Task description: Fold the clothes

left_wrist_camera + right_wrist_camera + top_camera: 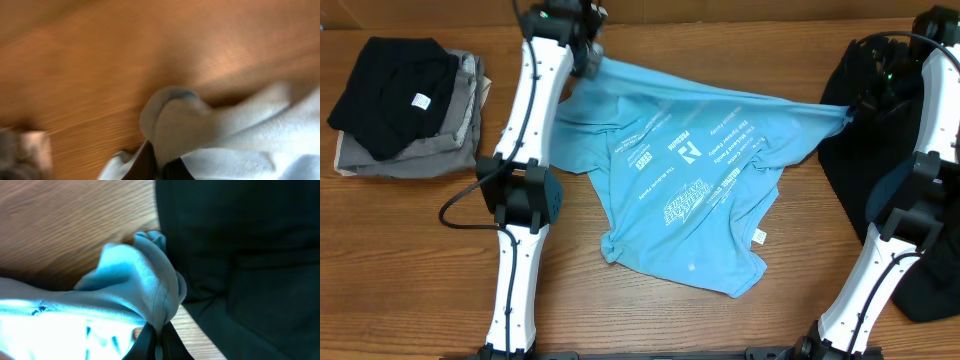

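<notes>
The blue T-shirt [700, 180] is being stretched across the middle of the frame. Its upper-left corner is being pinched tight by the left claw [587, 62], its right corner by the right claw [849, 112].

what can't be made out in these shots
Overhead: lettering on the T-shirt too small to read; dark clothing cut by the right edge.
Left wrist: whole view motion-blurred; left gripper cut by the bottom edge.
Right wrist: right gripper tips buried in bunched shirt fabric.
</notes>
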